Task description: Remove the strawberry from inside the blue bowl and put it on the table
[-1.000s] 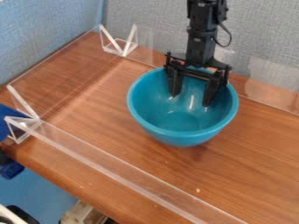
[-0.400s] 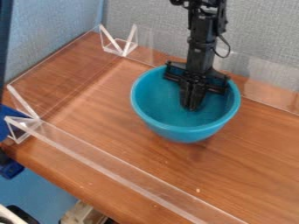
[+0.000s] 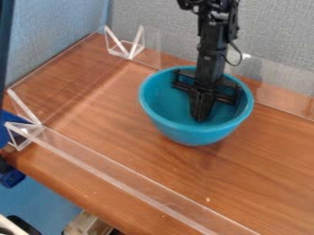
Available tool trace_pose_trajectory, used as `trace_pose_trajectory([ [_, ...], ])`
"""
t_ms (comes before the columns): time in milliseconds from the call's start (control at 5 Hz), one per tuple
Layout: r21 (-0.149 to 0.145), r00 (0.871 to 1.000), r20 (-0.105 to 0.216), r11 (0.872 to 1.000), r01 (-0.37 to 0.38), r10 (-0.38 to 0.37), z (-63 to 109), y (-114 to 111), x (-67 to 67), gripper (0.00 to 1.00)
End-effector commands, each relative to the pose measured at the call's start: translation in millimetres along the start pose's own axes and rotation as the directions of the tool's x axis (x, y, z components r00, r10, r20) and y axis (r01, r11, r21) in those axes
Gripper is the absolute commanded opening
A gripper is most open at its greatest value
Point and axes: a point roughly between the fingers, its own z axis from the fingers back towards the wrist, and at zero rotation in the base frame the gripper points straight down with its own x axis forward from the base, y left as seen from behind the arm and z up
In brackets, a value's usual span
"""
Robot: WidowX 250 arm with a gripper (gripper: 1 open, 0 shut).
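Observation:
The blue bowl [image 3: 163, 103] stands on the table [image 3: 95, 103], right of centre toward the back. My gripper [image 3: 204, 117] reaches straight down into the bowl, its dark fingers drawn together near the bottom. The jaws look shut, with no gap showing between them. The strawberry is hidden; I cannot tell whether it sits between the fingertips or under them. The black arm rises upright from the bowl to the top edge of the view.
A low clear acrylic wall [image 3: 117, 182] runs along the front and left of the table. Clear triangular brackets stand at the back left [image 3: 123, 42] and front left [image 3: 25, 130]. A grey backdrop [image 3: 50, 27] closes off the back.
The fingers, spread wide over the bowl's rim a second ago, have closed together. The gripper has sunk a little deeper into the bowl, and the bowl has shifted a little toward the back and right.

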Motion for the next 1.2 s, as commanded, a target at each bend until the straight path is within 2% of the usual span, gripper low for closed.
trace_pose_trajectory([
  [0,0.005,0.999,0.034,1.000,0.016,-0.016,6.6,-4,-5.8,0.00],
  [400,0.011,1.000,0.017,1.000,0.014,-0.014,0.2,-4,-18.1,0.00],
  [1000,0.003,0.999,0.037,1.000,-0.001,0.001,13.8,4,-25.0,0.00],
])
